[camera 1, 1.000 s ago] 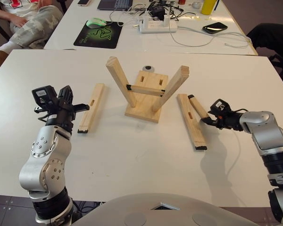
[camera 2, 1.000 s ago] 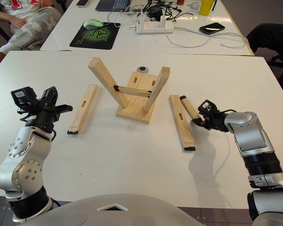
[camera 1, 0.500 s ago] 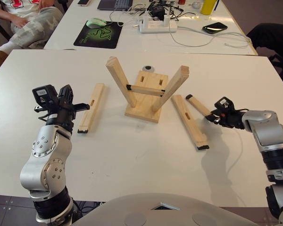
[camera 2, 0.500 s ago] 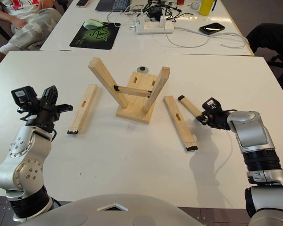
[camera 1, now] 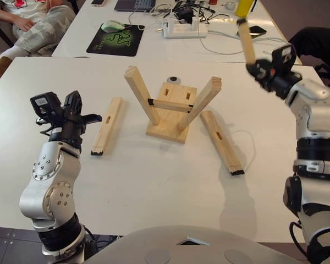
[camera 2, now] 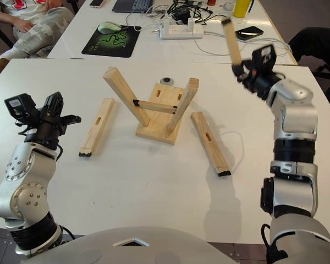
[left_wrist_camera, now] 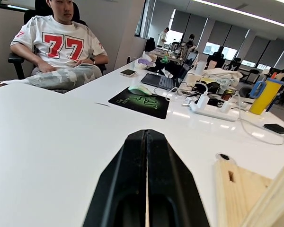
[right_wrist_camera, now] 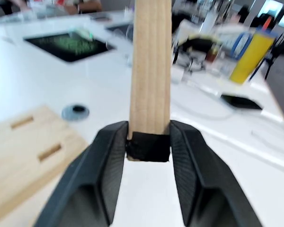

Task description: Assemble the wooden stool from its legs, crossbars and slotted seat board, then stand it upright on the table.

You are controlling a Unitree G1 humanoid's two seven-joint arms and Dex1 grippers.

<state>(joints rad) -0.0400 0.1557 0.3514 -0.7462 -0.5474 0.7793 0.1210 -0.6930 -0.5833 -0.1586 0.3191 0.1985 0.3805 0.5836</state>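
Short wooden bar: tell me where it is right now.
In the left eye view the bar points up from the right pincer, high over the table's far right edge, right of the half-built stool.

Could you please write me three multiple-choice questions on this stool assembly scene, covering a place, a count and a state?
1. Where is the crossbar held by the right gripper?
A) lying flat B) fitted into the stool C) up in the air
2. How many loose legs lie on the table?
A) two B) one C) four
3. How is the left gripper?
A) open B) shut, empty C) shut on a leg

Answers: 1 C, it stands upward from the gripper, clear of the table. 2 A, one lies on each side of the seat board. 3 B, the left wrist view shows its fingers pressed together with nothing between.
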